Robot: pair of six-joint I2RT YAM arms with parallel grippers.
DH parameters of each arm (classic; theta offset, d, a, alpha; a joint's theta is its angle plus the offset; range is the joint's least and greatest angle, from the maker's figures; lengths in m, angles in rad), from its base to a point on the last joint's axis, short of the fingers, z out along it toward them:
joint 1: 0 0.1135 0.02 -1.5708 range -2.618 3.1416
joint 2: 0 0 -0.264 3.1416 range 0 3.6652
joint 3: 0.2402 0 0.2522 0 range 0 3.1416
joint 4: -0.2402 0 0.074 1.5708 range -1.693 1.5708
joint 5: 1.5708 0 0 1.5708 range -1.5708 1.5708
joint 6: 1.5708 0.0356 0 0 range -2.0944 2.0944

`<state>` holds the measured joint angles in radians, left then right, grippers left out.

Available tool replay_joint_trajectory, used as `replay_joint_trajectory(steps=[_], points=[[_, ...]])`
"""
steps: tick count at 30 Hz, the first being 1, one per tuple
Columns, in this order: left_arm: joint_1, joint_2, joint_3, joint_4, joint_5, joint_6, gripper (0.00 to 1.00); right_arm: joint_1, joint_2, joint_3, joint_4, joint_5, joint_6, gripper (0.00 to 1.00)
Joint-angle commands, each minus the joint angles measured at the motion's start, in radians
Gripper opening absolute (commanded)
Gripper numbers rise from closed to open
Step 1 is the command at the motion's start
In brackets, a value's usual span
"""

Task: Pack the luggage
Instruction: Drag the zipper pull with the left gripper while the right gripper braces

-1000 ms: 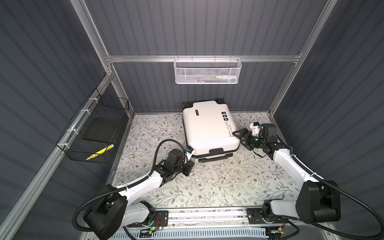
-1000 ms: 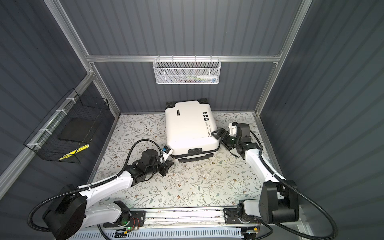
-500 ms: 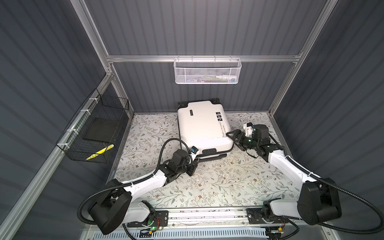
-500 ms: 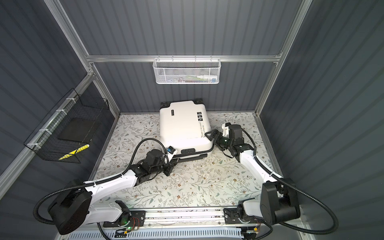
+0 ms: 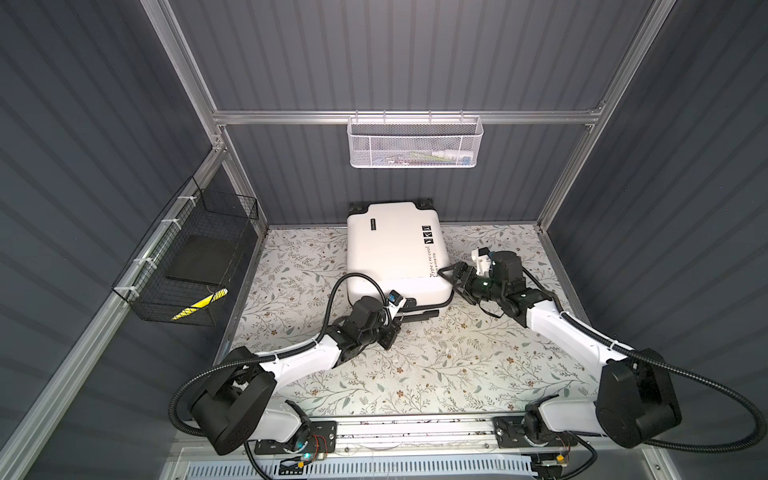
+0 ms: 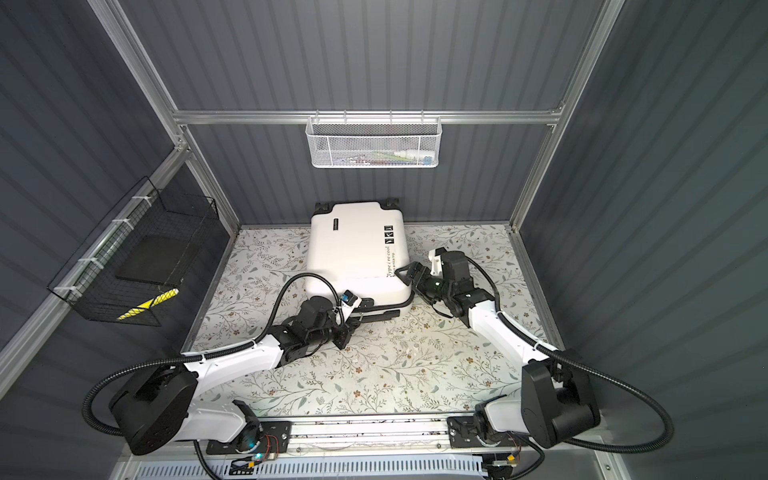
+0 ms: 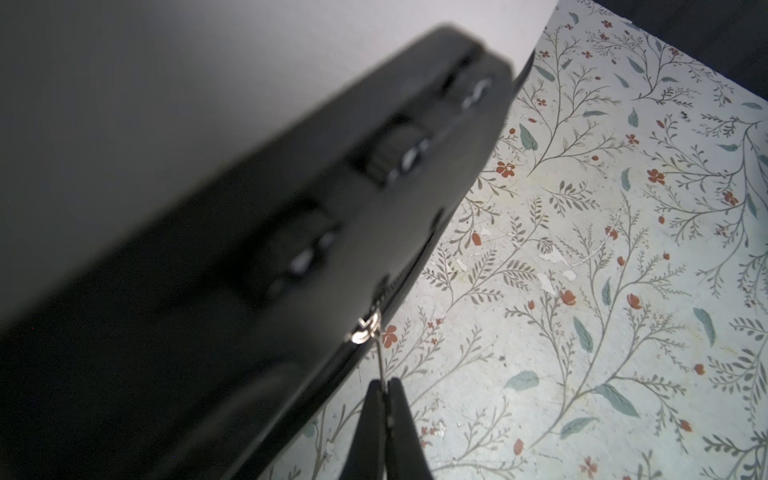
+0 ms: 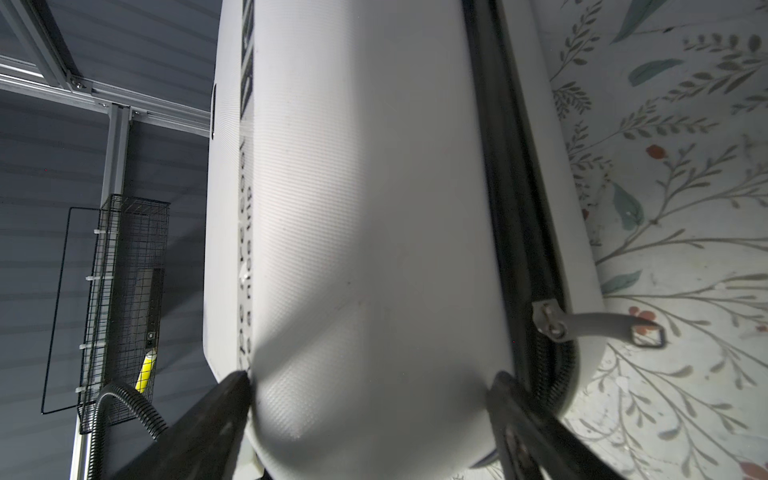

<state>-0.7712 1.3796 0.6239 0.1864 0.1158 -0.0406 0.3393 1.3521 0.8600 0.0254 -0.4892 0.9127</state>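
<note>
The luggage (image 5: 395, 249) lies flat and shut at the far middle of the floral surface (image 5: 457, 374). Its wheels point to the back wall and its black handle (image 5: 419, 309) faces the near side, which puts the zipper seam within reach of both arms. The left gripper (image 7: 384, 386) is closed tight on the thin metal zipper pull (image 7: 377, 357) at the case's near edge, beside the handle. Pinching so slim a tab at the very fingertips is probably meant for drawing the slider along the seam. The right gripper (image 8: 370, 386) is spread wide across the near-right corner, one finger against the white shell's top face and the other at the black zipper line. It is pushing the case to the left while the left gripper holds the zipper pull. A second zipper pull (image 8: 598, 324) hangs free at that corner, touched by neither gripper. By count there are one case, two grippers, two zipper pulls, and two wheels (image 5: 357, 206) showing at the far end. There are also two baskets, both clear of the work: a black wire basket (image 5: 187, 257) on the left wall and a white mesh basket (image 5: 415, 141) on the far rail. Their contents are too small to name.
</note>
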Motion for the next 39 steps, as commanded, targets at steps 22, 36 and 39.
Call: replay_joint_trajectory(steps=[22, 36, 39], points=[[-0.123, 0.088, 0.137, 0.128, 0.104, 0.077, 0.00, 0.105, 0.070, -0.037, -0.027, -0.150, 0.039, 0.88], [-0.201, 0.202, 0.211, 0.196, 0.084, 0.059, 0.00, 0.172, 0.099, 0.005, -0.024, -0.126, 0.058, 0.88], [-0.207, 0.219, 0.222, 0.219, 0.078, 0.053, 0.00, 0.172, 0.099, 0.009, -0.029, -0.121, 0.057, 0.88]])
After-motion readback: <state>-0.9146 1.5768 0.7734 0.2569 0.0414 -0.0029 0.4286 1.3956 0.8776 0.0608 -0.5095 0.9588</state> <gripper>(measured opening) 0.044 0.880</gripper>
